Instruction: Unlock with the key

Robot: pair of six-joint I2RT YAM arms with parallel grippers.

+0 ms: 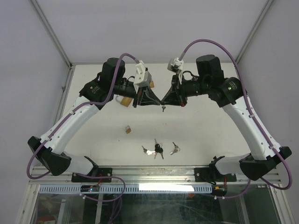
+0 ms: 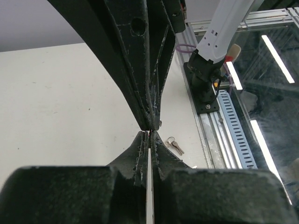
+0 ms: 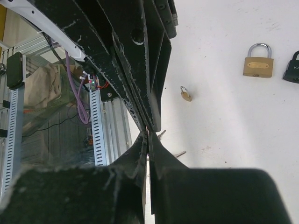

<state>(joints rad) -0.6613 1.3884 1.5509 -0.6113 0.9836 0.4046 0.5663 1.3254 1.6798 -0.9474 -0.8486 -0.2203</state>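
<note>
My left gripper (image 1: 158,101) and right gripper (image 1: 164,101) are both shut and meet tip to tip above the middle of the table. In the left wrist view my gripper (image 2: 149,135) touches the right gripper's fingertips (image 2: 150,122). The right wrist view shows the same contact at my right gripper (image 3: 148,135). A small key (image 1: 163,108) shows just below the meeting point; I cannot tell whether it is held. A small brass padlock (image 1: 127,129) (image 3: 186,94) lies on the table. A larger brass padlock (image 3: 258,60) lies by the left arm (image 1: 124,100).
Two bunches of keys (image 1: 154,150) (image 1: 174,149) lie near the front of the table; one bunch shows in the left wrist view (image 2: 174,144). A black padlock (image 3: 292,70) lies beside the larger brass one. A metal rail (image 1: 154,173) runs along the front edge.
</note>
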